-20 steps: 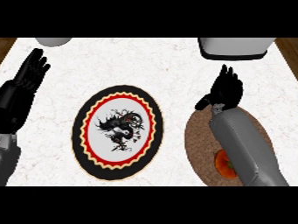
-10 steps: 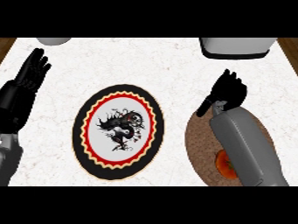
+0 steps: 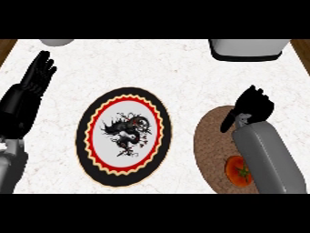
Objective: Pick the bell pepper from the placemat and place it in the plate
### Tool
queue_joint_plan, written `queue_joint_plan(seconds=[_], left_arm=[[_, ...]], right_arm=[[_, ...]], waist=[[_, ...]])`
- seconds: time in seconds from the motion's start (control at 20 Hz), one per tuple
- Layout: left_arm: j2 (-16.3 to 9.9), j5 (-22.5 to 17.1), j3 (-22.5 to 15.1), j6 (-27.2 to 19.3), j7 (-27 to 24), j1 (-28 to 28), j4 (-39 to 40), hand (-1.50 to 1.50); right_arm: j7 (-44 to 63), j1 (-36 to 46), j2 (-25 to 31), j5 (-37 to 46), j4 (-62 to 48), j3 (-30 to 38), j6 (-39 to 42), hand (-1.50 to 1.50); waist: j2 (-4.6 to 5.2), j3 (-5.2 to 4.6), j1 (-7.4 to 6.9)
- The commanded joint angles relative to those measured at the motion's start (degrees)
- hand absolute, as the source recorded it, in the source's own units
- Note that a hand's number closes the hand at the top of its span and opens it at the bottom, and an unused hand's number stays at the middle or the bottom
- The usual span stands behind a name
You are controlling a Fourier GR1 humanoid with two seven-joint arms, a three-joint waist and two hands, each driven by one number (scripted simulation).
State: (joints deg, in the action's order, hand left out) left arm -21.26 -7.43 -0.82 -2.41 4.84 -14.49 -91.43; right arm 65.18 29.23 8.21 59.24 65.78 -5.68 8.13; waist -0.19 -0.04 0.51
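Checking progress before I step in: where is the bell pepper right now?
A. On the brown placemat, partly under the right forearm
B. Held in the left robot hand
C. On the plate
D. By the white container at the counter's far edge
A: the bell pepper lies on the placemat, beside the right forearm and apart from the plate.

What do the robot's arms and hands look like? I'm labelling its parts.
Each arm is a smooth, rounded grey forearm with no cables or markings showing. The left hand and the right hand are both matte black, with slim jointed fingers and a thumb.
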Motion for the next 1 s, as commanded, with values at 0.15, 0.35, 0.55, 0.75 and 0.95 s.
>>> queue_joint_plan(seconds=[0.15, 0.35, 0.55, 0.75, 0.95], left_arm=[[0.64, 0.3, 1.14, 0.33, 2.39, -3.03, 0.8, 0.0], [1.28, 1.45, 0.63, 1.37, 0.27, -0.87, 0.57, 0.0], [1.69, 0.96, 1.13, 1.87, 2.56, -3.3, 0.32, 0.0], [1.92, 0.78, 2.55, 2.23, 1.99, -2.16, -0.77, 0.0], [2.56, 1.73, 3.24, 4.07, -1.85, 0.29, 1.96, 0.0]], right_arm=[[7.71, -4.11, -1.9, 1.41, 3.9, 1.63, 4.56, -1.5], [3.65, -4.01, -1.86, 0.4, -0.44, 5.01, 4.3, -1.5], [3.18, -6.86, -2.83, 2.28, -0.83, 5.66, 1.89, -1.5], [1.81, -5.28, -3.56, 4.3, -7.81, 7.43, -1.55, -1.5], [-6.07, -4.47, -0.33, 4.46, -9.6, 9.37, -5.48, 1.5]], waist=[[0.08, 0.02, -0.04], [0.19, 0.03, -0.42], [0.2, 0.04, -0.33], [0.26, 0.05, -0.83], [0.3, 0.05, -0.78]])
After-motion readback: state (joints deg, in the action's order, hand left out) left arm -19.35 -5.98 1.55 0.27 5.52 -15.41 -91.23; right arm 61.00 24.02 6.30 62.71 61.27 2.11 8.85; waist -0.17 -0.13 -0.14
